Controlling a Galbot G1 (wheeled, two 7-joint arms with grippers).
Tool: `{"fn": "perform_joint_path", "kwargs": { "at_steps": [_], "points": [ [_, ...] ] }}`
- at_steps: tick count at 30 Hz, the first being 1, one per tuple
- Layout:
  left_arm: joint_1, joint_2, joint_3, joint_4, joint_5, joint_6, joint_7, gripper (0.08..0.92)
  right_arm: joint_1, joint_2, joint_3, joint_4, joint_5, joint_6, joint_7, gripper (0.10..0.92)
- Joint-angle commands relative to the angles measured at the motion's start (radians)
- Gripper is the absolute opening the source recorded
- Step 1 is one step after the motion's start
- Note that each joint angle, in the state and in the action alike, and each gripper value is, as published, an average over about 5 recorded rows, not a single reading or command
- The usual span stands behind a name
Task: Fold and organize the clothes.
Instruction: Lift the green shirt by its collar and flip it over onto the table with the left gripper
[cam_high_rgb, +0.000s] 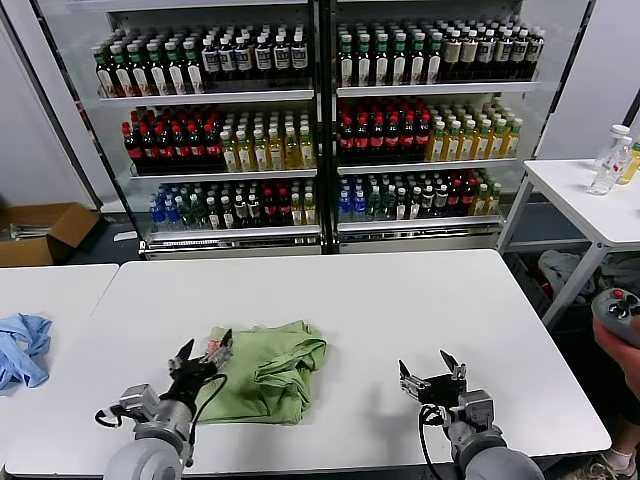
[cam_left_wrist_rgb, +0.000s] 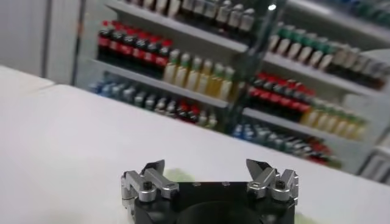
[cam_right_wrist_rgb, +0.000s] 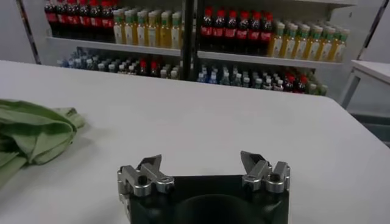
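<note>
I see the green shirt lying on the near-left part of the white table, bunched into a rough, thick bundle with loose folds on its right side and a flatter flap toward me. I judge the folding largely done but untidy: the edges are not squared, so some straightening and placing is left. My left gripper hovers at the shirt's left edge with its jaws spread wide, holding nothing. My right gripper sits well apart to the right over bare table, jaws also wide and empty. A blue cloth lies on the neighbouring table to the left. Drink shelves stand behind. Nothing blocks the shirt.
</note>
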Motion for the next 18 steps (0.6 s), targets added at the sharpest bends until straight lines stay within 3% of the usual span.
{"fn": "perform_joint_path", "kwargs": {
  "at_steps": [1, 13, 18],
  "points": [
    [0.016, 0.010, -0.059, 0.113, 0.013, 0.002, 0.025, 0.823, 0.011, -0.003, -0.002, 0.000, 0.004, -0.002, 0.001, 0.823],
    [0.021, -0.003, -0.021, 0.124, -0.032, 0.045, 0.125, 0.822, 0.018, -0.003, -0.009, 0.001, 0.005, -0.005, 0.003, 0.823],
    [0.013, -0.008, -0.040, 0.135, -0.124, 0.047, 0.150, 0.731, 0.019, -0.002, -0.010, 0.003, 0.006, -0.005, 0.003, 0.823]
  ]
}}
